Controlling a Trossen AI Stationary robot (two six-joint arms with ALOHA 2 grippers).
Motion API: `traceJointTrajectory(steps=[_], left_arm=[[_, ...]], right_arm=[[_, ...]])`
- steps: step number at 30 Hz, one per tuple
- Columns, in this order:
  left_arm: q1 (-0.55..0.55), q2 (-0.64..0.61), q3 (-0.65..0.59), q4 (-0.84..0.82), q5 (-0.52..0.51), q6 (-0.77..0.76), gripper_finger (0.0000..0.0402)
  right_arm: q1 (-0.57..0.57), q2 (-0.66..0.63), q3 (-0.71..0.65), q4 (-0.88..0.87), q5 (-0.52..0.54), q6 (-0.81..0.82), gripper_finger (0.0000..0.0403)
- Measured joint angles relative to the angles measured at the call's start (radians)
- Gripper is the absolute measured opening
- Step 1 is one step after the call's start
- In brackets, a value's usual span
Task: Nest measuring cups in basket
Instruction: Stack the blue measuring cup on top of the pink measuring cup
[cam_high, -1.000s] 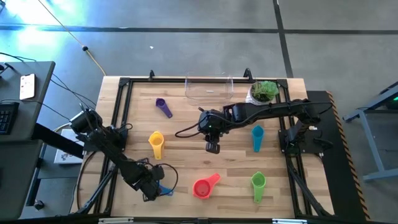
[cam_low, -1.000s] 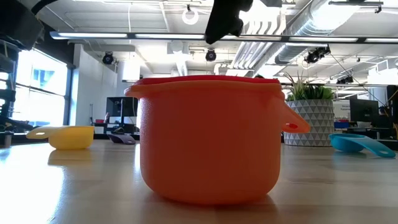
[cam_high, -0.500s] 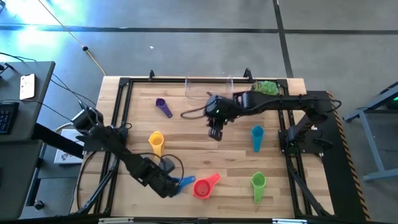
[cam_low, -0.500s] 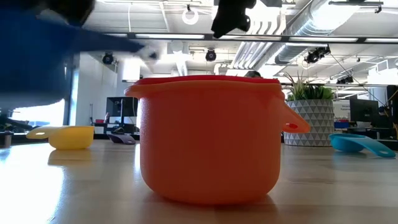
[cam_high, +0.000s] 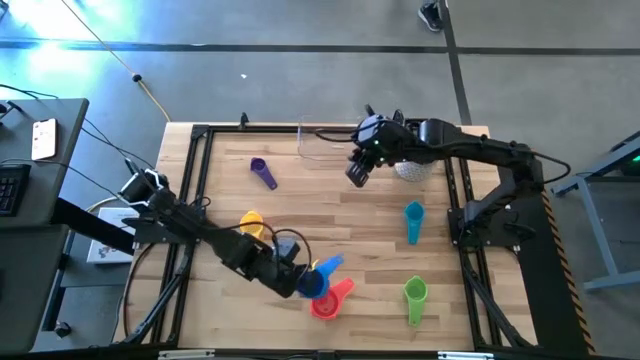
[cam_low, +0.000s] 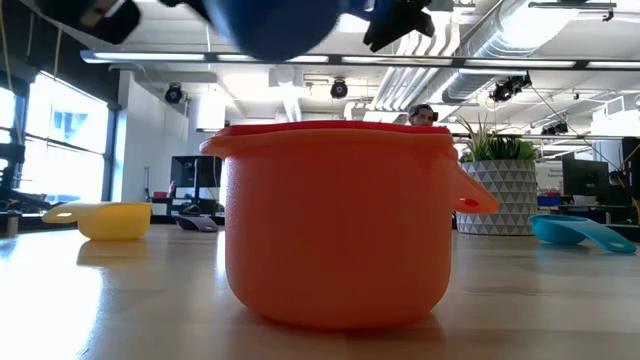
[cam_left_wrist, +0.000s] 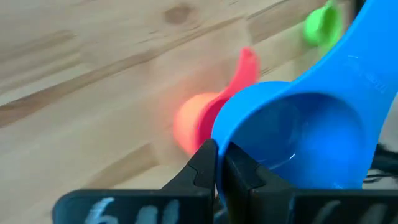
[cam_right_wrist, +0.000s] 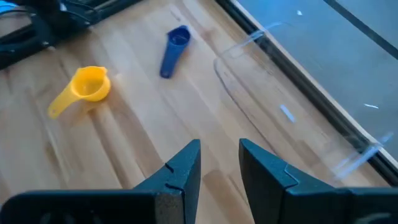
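Taking the table as a clock face seen from above, the left gripper (cam_high: 300, 282) hangs at about 6 o'clock, its two fingers (cam_left_wrist: 208, 168) pinched together on the rim of the blue measuring cup (cam_high: 322, 274), which it carries clear of the wood (in the low view the cup is a blue blur up at the top edge). Just beside and below it lies the red measuring cup (cam_high: 330, 298), handle pointing toward 1 o'clock, and farther out toward 4 o'clock rests the green measuring cup (cam_high: 415, 296). The yellow measuring cup (cam_high: 251, 225) sits at about 8 o'clock, partly behind the left arm, the purple measuring cup (cam_high: 263, 172) at 10 o'clock, and the teal measuring cup (cam_high: 413, 220) at 3 o'clock. The red measuring cup (cam_low: 340, 220) fills the low view, standing upright on the table. The right gripper (cam_high: 357, 170) hovers at 12 o'clock over the near edge of the clear basket (cam_high: 325, 146), its fingers partly apart with nothing between them (bare wood shows through the gap in its wrist view). The white plant pot (cam_high: 415, 165) is largely hidden under the right arm, just beside the basket toward 1 o'clock.
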Motion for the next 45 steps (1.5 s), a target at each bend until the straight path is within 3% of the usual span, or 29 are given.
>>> traceJointTrajectory(steps=[8,16,45], left_arm=[[0.015,0.069,0.000,0.140,-0.005,-0.006,0.0001],[0.002,0.162,-0.001,0.226,0.035,-0.031,0.0002],[-0.007,0.227,0.000,0.194,0.074,-0.038,0.0005]], right_arm=[[-0.040,0.001,0.000,-0.105,0.074,0.020,0.0101],[-0.065,0.001,0.000,-0.155,0.076,0.024,0.0101],[-0.063,0.002,0.000,-0.174,0.064,0.025,0.0101]])
